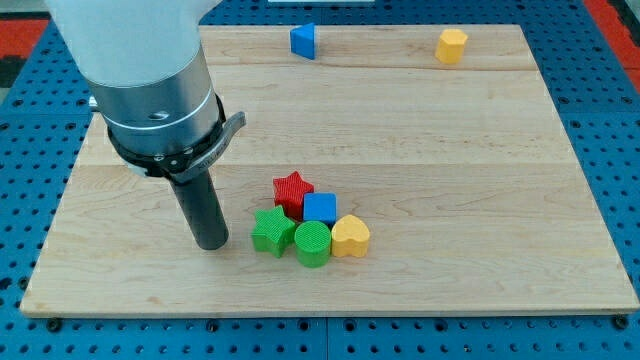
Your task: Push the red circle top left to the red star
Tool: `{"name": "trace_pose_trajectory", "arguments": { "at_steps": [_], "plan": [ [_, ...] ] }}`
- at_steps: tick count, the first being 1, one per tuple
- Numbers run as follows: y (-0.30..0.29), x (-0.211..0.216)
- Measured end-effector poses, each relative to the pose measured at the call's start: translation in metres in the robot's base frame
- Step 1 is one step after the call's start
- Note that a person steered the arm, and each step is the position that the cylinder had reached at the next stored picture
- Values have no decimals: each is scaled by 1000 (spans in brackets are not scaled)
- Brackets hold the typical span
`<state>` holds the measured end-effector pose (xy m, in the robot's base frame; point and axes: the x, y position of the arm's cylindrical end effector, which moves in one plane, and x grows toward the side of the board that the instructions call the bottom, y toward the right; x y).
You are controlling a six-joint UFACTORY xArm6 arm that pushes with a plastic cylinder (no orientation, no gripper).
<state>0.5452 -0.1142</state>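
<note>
Five blocks huddle near the board's middle: red star (292,188), blue cube (321,208), yellow heart (350,236), green cylinder (312,244), green star (271,231). My tip (212,243) sits just left of the green star, grasping nothing. I see no red circle.

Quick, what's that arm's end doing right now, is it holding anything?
No pincer: my tip, a dark rod's end, holds nothing and rests on the wooden board, just left of the green star block, apparently not touching.
</note>
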Motion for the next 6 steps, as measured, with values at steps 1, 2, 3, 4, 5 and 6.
{"name": "trace_pose_trajectory", "arguments": {
  "at_steps": [1, 2, 3, 4, 5, 6],
  "plan": [
    [-6, -2],
    [-43, -53],
    [-95, -87],
    [-118, -154],
    [-149, -204],
    [-175, -260]
  ]
}}
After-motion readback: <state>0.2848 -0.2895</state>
